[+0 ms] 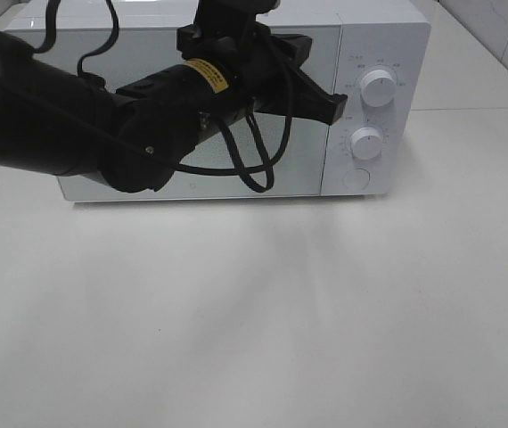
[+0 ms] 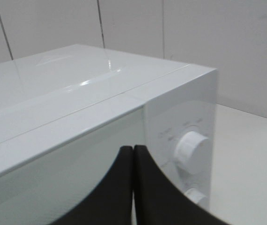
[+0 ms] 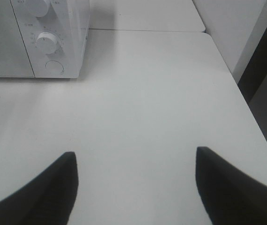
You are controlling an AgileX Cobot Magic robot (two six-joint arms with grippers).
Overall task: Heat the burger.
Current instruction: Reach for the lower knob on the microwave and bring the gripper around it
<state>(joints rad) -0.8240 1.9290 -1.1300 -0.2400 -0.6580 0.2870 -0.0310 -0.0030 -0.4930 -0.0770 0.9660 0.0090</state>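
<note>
The burger is out of view in every frame. A white microwave (image 1: pixel 395 36) stands at the back of the table with its door (image 1: pixel 300 165) closed. My left arm reaches across the door from the left. Its gripper (image 1: pixel 336 107) is shut and empty, with the tip just left of the upper knob (image 1: pixel 377 86). In the left wrist view the shut gripper (image 2: pixel 133 154) points at the door's edge beside the upper knob (image 2: pixel 191 152). My right gripper (image 3: pixel 136 153) hangs open and empty over bare table, right of the microwave (image 3: pixel 72 28).
Below the upper knob sit a lower knob (image 1: pixel 366 143) and a round button (image 1: pixel 356 178). The white table (image 1: pixel 281 312) spreads in front of the microwave. Its right edge (image 3: pixel 246 93) drops off beside a wall.
</note>
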